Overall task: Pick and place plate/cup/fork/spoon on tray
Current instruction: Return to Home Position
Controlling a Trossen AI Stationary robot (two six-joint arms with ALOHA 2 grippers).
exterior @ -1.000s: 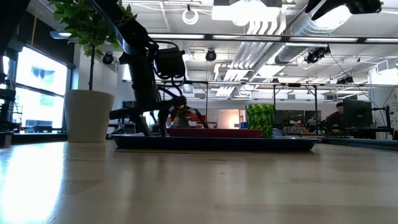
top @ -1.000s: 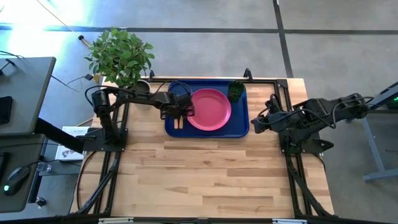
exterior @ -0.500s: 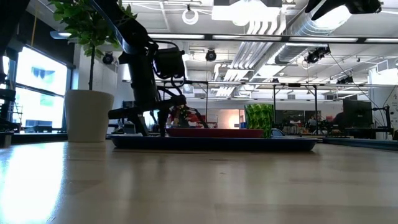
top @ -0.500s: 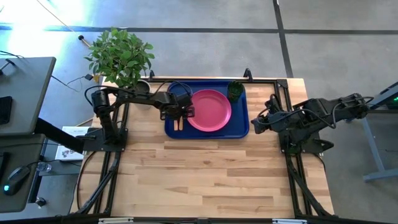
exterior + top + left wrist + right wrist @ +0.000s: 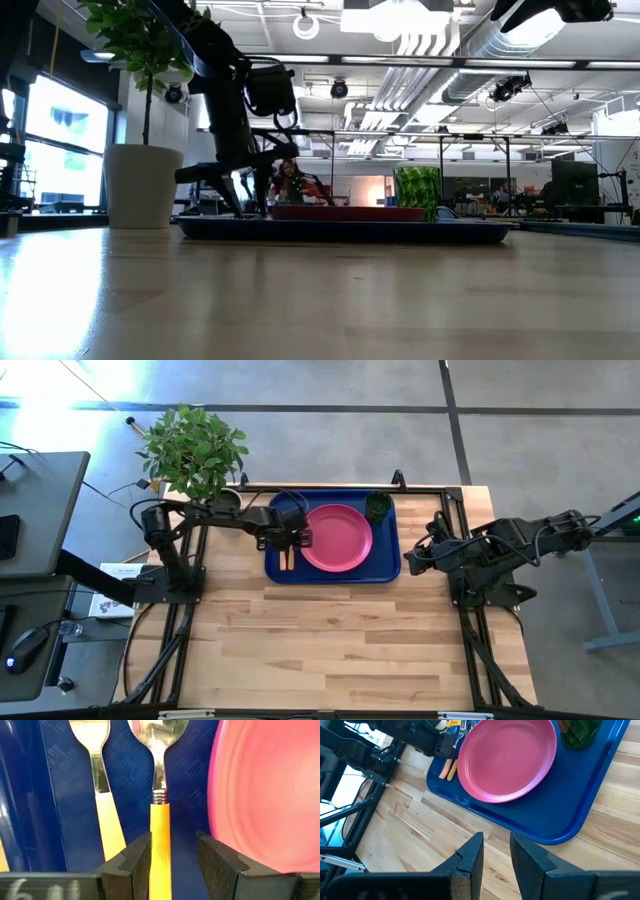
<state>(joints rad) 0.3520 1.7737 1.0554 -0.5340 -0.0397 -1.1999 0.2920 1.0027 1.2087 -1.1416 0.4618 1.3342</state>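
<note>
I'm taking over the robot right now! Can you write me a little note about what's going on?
Left gripper: open, low over the tray, its fingers either side of the spoon handle, not gripping.
Right gripper: open, empty, waiting beside the tray.
On the tray: plate in the middle, cup in a corner on the right arm's side, fork beside the spoon.
Done: all four placed.
Left: lift the left arm clear, go home.

Two slim, jointed robot arms, the left arm (image 5: 215,515) and the right arm (image 5: 520,540), were matte black, with thin black cables (image 5: 288,495) looping alongside. The left gripper (image 5: 173,840) had blocky black fingers (image 5: 131,866) with angled, stepped tips
</note>
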